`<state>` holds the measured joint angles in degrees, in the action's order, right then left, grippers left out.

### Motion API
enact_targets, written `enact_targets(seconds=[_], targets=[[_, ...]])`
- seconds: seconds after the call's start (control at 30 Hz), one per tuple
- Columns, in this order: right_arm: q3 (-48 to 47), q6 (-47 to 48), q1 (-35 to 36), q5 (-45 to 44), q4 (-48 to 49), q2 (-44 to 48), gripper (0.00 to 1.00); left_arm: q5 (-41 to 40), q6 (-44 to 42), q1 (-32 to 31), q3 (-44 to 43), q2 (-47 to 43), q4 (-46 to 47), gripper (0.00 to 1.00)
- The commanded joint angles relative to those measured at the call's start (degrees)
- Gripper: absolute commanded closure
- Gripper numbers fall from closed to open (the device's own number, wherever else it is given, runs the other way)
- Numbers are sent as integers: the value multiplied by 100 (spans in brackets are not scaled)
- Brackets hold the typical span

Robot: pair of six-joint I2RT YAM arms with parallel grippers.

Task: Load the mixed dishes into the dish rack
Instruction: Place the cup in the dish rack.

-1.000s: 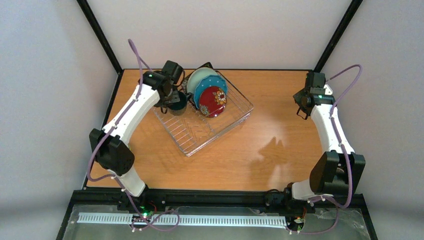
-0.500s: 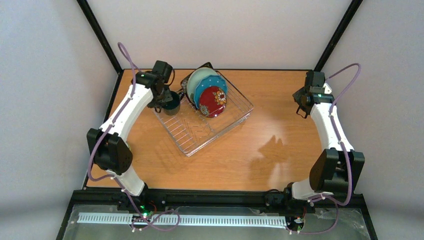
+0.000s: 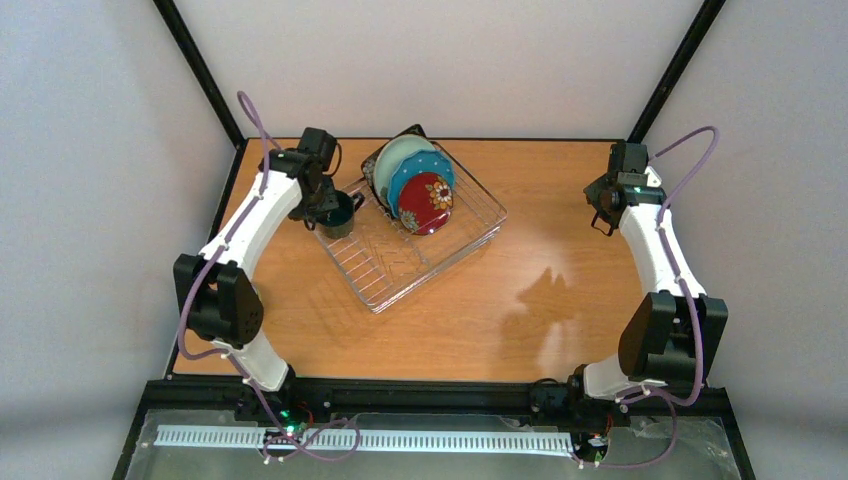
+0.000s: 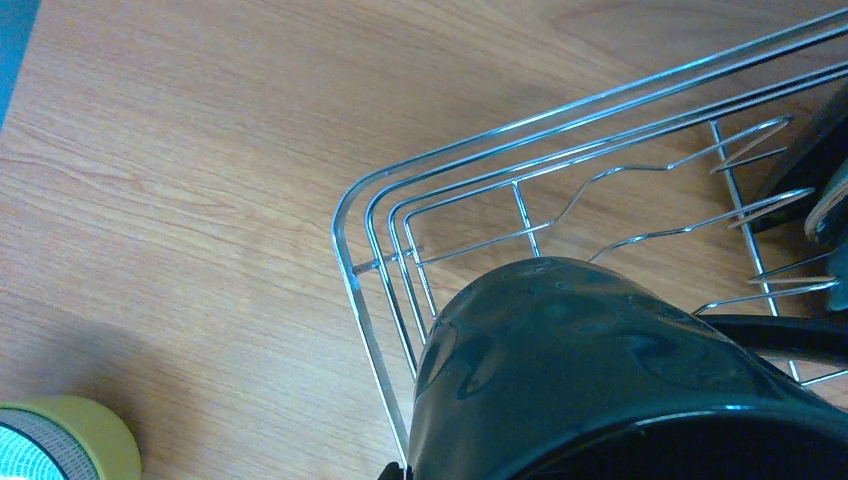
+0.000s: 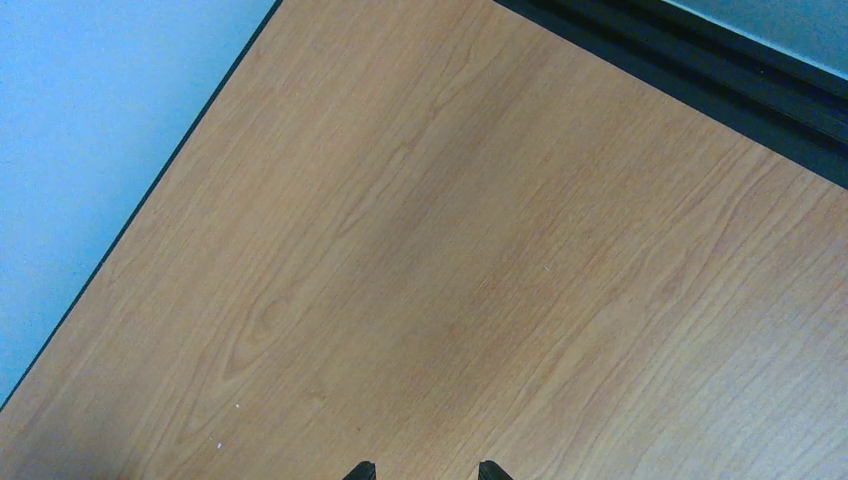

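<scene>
Top view: I see plates (image 3: 420, 190) standing in the rack (image 3: 400, 275), left pincer (image 3: 323, 203) clamped on the mug (image 3: 340, 214) over its corner, not yet set down, right pincer (image 3: 601, 219) apart and empty.

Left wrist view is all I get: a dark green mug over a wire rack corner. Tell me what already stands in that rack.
Observer: Four plates stand on edge at the far end of the silvery wire dish rack: small red floral plate in front, then blue dotted plate, pale mint plate and black square plate.
Operator: Report the rest of the rack.
Observer: Its near half holds no dishes.
Operator: Now the other claw.
Observer: The right claw hangs open over the wooden tabletop at the far right, with nothing in it.
</scene>
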<state>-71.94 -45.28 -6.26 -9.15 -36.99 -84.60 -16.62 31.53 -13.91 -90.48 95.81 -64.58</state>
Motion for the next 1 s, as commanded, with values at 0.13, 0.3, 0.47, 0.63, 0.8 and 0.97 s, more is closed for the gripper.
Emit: enact_targets(seconds=[0.13, 0.3, 0.47, 0.63, 0.8, 0.97], targets=[[31, -59, -43, 1, 122, -132, 41, 221, -279, 224, 122, -150, 382, 100], [31, -89, -33, 7, 165, -203, 42, 351, -330, 318, 171, -112, 471, 100], [14, -119, -30, -10, 183, -256, 42, 417, -391, 345, 153, 24, 510, 100], [-12, -144, -24, -28, 208, -338, 42, 539, -402, 345, 139, 166, 552, 100], [-63, -172, 9, -61, 221, -457, 41, 658, -369, 346, 211, 251, 569, 100], [-87, -218, 52, -66, 278, -583, 41, 636, -375, 347, 310, 317, 629, 100]])
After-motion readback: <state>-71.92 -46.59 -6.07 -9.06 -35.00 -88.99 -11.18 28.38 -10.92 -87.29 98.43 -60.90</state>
